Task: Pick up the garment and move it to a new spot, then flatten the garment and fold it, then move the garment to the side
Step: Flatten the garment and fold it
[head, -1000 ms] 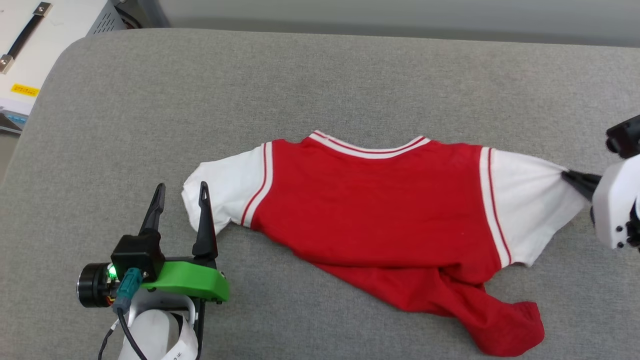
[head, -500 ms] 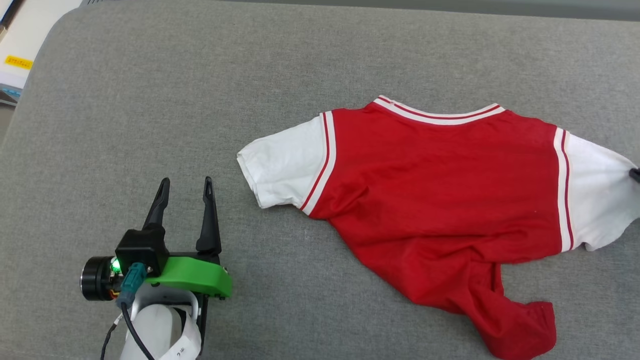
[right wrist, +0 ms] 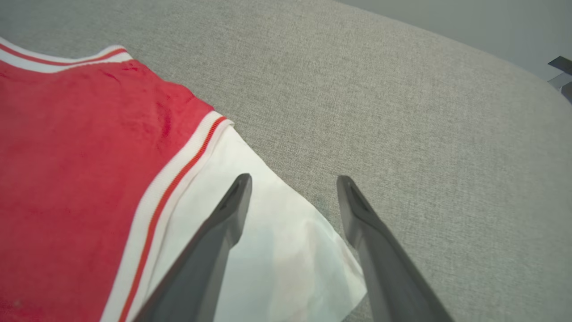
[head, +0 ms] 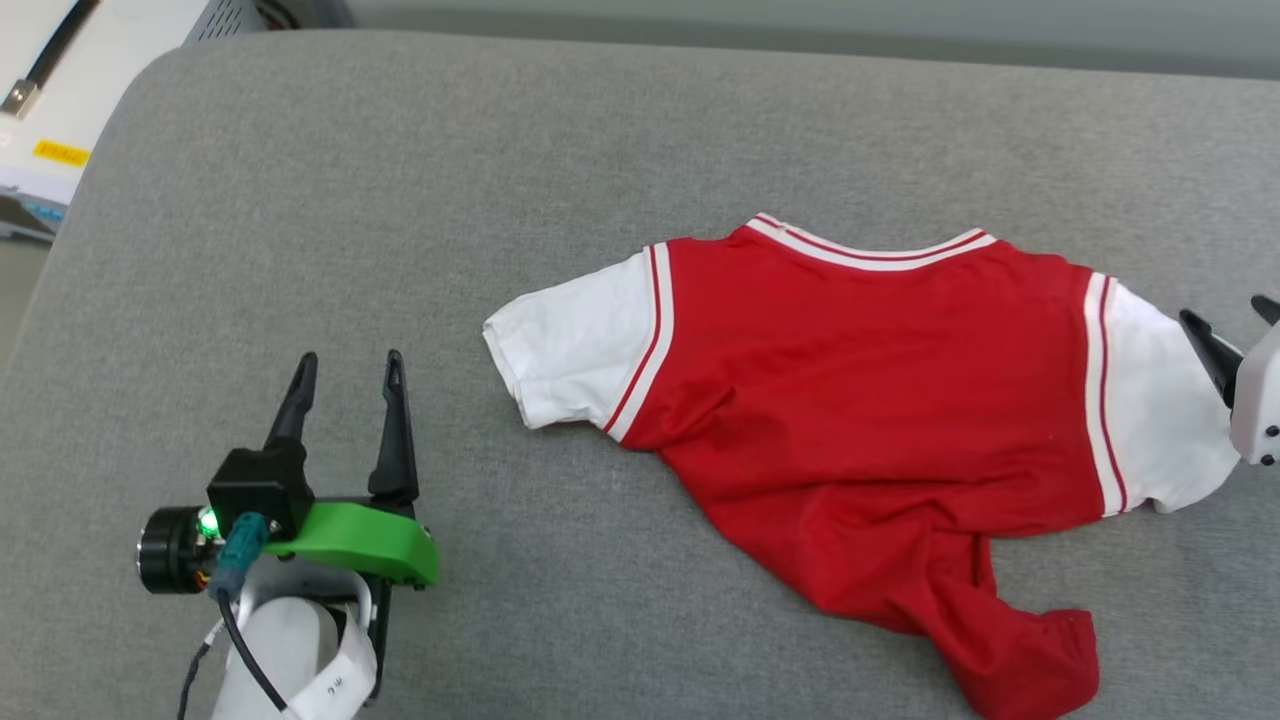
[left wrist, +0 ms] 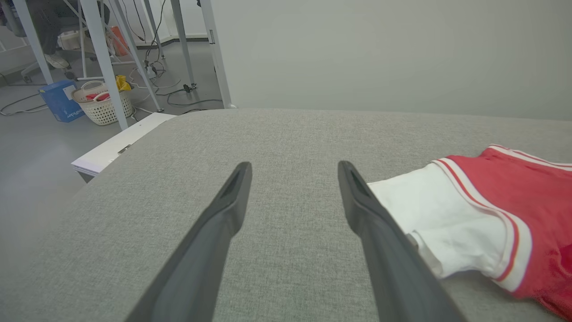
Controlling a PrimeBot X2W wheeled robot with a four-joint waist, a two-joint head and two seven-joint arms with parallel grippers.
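The garment (head: 860, 390), a red shirt with white sleeves and striped trim, lies plain side up on the grey cushion (head: 500, 150); its lower hem is bunched toward the front right. My right gripper (head: 1228, 318) stands open at the right edge, over the end of the white right sleeve (right wrist: 286, 264), holding nothing. My left gripper (head: 346, 362) is open at the lower left, a short way left of the white left sleeve (left wrist: 442, 223), with bare cushion between its fingers.
The cushion's rounded left corner drops off beside a white cabinet (head: 60, 90). In the left wrist view, table legs, cables and a white basket (left wrist: 105, 105) stand on the floor beyond the cushion edge.
My right gripper has opened and let go of the right sleeve after dragging the garment rightward. The sleeve now lies slack. The head view shifted; the left gripper has stayed open.
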